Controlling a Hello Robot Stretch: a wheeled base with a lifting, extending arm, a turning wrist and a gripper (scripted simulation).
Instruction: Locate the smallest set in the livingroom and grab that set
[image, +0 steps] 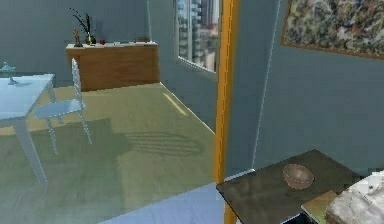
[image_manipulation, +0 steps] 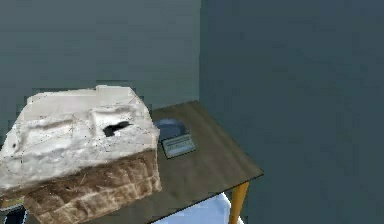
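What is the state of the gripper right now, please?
The gripper: its state cannot be told from these pictures.

I can't tell for sure which thing here is a set. The smallest things I see are a flat grey slab (image_manipulation: 179, 146), lying level, and a rounded bluish-grey piece (image_manipulation: 170, 128) right behind it. Both rest on the dark worktop (image_manipulation: 215, 165), just beside a big beige block (image_manipulation: 80, 150).
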